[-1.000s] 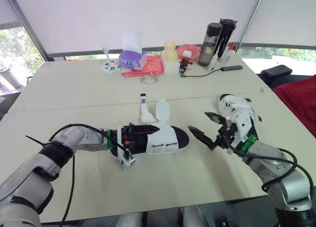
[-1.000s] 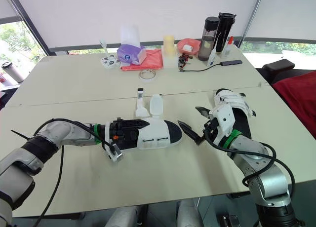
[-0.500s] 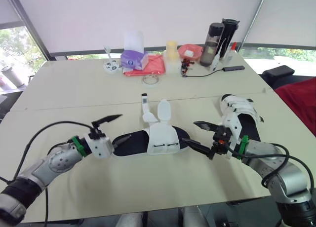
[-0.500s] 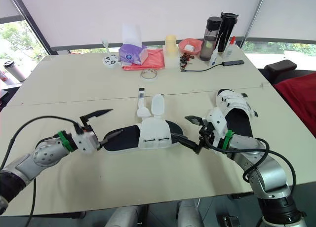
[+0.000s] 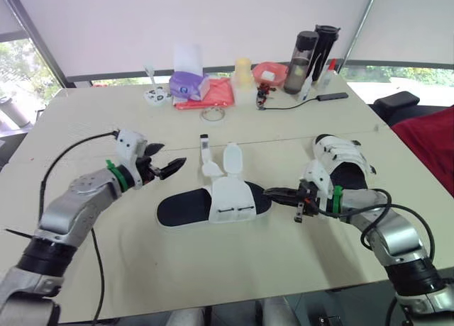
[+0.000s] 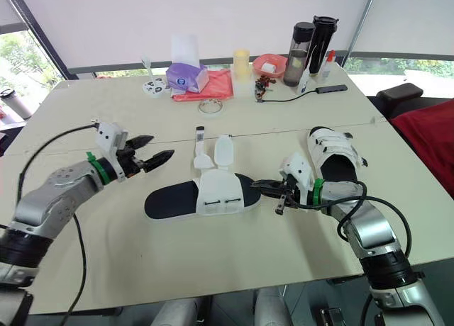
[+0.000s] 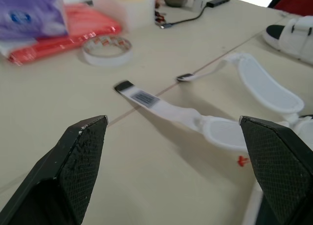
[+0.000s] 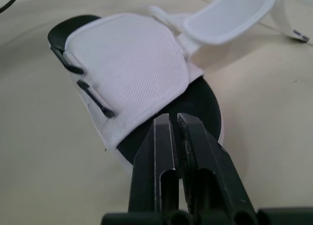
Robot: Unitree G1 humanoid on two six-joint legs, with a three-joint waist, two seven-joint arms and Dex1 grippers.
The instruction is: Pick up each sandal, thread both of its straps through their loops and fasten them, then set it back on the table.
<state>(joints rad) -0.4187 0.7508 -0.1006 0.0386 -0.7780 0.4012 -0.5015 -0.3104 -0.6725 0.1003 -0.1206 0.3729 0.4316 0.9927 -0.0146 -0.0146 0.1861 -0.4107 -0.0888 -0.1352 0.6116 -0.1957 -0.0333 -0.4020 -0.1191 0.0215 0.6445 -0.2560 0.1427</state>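
A sandal [image 5: 213, 202] with a black sole and white upper lies flat mid-table. Its two white straps [image 5: 230, 158] are undone and lie spread toward the far side. My right gripper [image 5: 278, 193] is shut, its tips resting at the toe end of the sole [image 8: 195, 105] with nothing showing between the fingers [image 8: 164, 132]. My left gripper [image 5: 167, 166] hovers open, left of the straps and clear of the heel; the wrist view looks between its wide-set fingers [image 7: 83, 151] at one strap [image 7: 161, 105]. A second sandal [image 5: 342, 159], straps fastened, rests beside my right forearm.
Along the far edge stand a tape roll [image 5: 213, 114], a purple tissue pack [image 5: 188, 85], a red packet [image 5: 216, 96], a pink bowl [image 5: 271, 73] and two dark bottles [image 5: 306, 53]. A cable [image 5: 301, 102] trails nearby. A red seat [image 5: 434, 147] lies off the right edge.
My left gripper has drawn away from the sandal's heel, up and to the left, still open. My right gripper has moved in to the toe and shut. The sandal has stayed on the table.
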